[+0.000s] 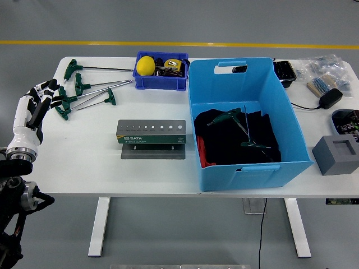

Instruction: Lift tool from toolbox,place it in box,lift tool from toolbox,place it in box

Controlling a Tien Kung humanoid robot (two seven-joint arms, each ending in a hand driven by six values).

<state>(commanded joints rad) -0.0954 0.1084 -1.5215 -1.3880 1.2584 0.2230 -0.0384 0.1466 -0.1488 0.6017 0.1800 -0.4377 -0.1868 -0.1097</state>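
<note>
We see a grey floor with a yellow line behind the white rectangular table (84, 162). The large light-blue plastic box (245, 120) holds two green-handled T-wrenches (247, 134). Five more green T-handle wrenches (90, 92) lie at far left. The left hand (35, 106) hovers beside them, fingers relaxed, empty. Risk: crowded, overlapping handles could snag during a grasp.

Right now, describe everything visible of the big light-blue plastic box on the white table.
The big light-blue plastic box is an open-topped rectangular bin with slot handles cut into its near and far walls. It stands upright on the white table, right of centre. Inside lie black cloth, something red, and two green-handled T-handle tools. No hand touches it.
</note>
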